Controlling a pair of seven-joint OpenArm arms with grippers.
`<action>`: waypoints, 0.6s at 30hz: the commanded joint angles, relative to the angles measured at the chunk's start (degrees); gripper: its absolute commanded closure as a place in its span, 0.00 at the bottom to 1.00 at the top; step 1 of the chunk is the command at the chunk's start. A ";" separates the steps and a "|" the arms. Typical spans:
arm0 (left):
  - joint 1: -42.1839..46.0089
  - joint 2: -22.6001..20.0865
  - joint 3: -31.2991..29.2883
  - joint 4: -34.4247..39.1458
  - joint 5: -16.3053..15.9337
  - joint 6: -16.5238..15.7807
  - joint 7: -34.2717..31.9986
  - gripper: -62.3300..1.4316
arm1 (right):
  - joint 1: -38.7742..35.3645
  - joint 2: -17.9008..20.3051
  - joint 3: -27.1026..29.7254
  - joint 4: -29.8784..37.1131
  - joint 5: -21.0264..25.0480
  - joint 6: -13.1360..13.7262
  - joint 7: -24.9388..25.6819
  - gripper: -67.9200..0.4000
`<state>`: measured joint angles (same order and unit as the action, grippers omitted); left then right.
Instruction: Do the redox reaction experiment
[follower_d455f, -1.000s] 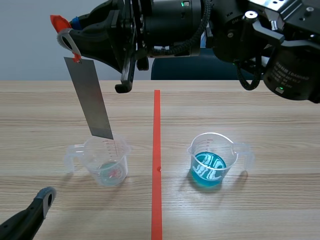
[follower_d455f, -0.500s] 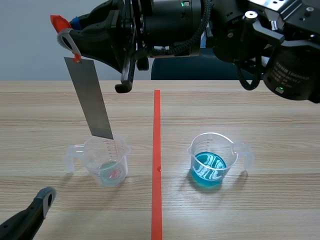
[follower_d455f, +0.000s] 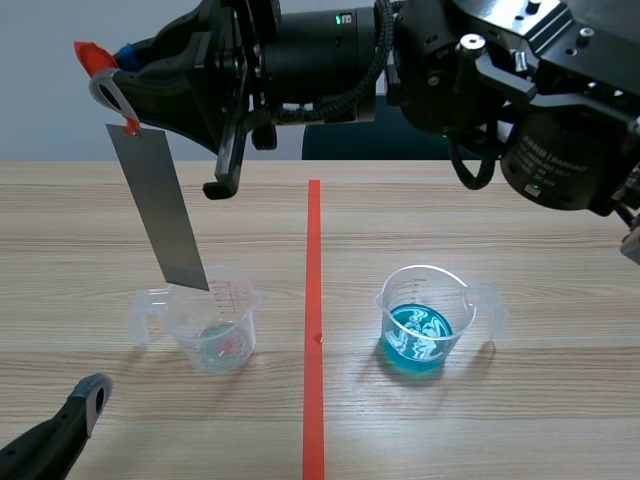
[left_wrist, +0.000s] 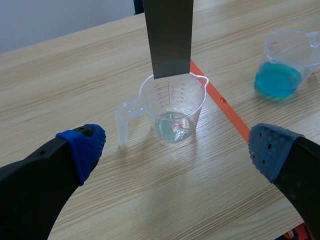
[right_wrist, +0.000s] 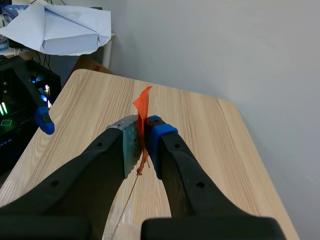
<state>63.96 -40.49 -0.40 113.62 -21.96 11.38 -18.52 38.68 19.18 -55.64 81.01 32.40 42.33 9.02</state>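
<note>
1. Right, low at the near left the left gripper (left_wrist: 177, 150) sits released, blue pads wide apart with nothing between them, just short of the clear beaker (left_wrist: 172, 107).
2. Above that beaker the metal strip (follower_d455f: 158, 205) hangs tilted, its lower edge right at the rim.
3. The clear beaker stands on the counter (follower_d455f: 520, 220), left of the red tape line (follower_d455f: 314, 250), with only a trace of liquid in the bottom.
4. The right gripper (follower_d455f: 108, 80), reaching across high from the right, is clenched on the strip's top end, the orange-red tab (right_wrist: 142, 107) pinched between its pads.
5. Right of the line, the second beaker (follower_d455f: 425, 320) holds blue liquid, well apart from the strip.
</note>
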 joint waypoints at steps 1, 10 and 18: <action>-0.02 -0.17 0.22 0.96 0.09 -0.13 -0.94 0.02 | 0.48 -0.94 -0.55 -1.64 -0.04 0.39 0.96 0.98; -0.02 -0.17 0.22 0.96 0.09 -0.13 -0.94 0.02 | 0.33 -4.66 -2.99 -10.40 -4.28 0.39 3.69 0.98; -0.02 -0.17 0.22 0.96 0.09 -0.13 -0.94 0.02 | 0.04 -8.13 -4.39 -17.38 -12.92 0.39 9.99 0.98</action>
<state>63.96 -40.49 -0.40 113.62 -21.96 11.38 -18.50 37.85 11.66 -60.42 63.02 19.09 42.28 17.74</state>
